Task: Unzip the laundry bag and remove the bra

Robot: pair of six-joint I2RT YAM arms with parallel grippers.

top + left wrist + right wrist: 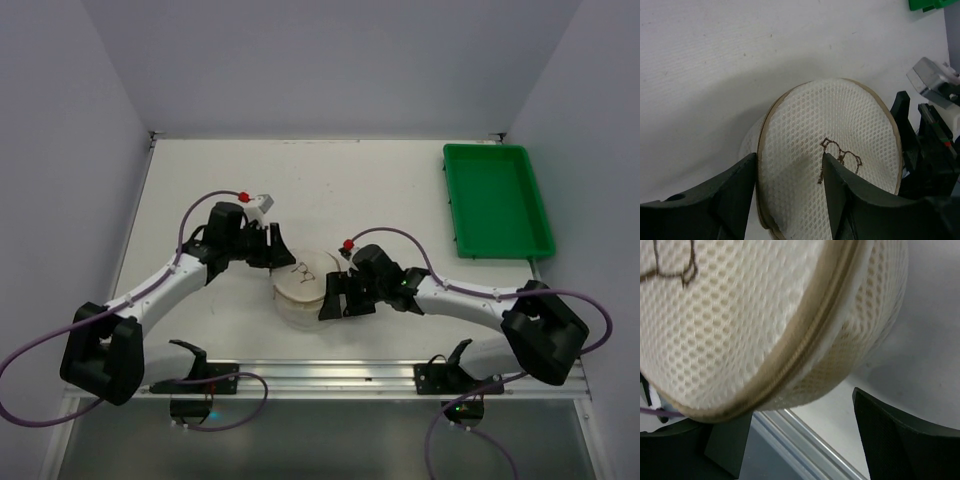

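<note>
While the laundry bag (298, 283) is being seen at the middle of the white table (380, 190), somewhat toward the near edge, its round mesh face is being tilted up, so that the dark bra symbol (840, 157) is being turned toward the left wrist camera. The tan zip band (805, 340) along the stiff rim is being shown shut in the stretch caught by the right wrist view.

The bag's far left edge is being straddled by the left gripper (280, 255). Its jaws are being held partly closed over the rim, with one finger (737, 192) outside the rim and the other on the mesh face.

The right gripper (333, 295) is being held at the bag's near right side with its jaws spread wide and nothing clasped. The bag's side is bulging over one of its fingers (725, 440); whether they are touching cannot be told.

A green plastic tray (497, 195) is being left well apart at the far right of the table, and an aluminium rail (330, 375) is running along the near edge.
</note>
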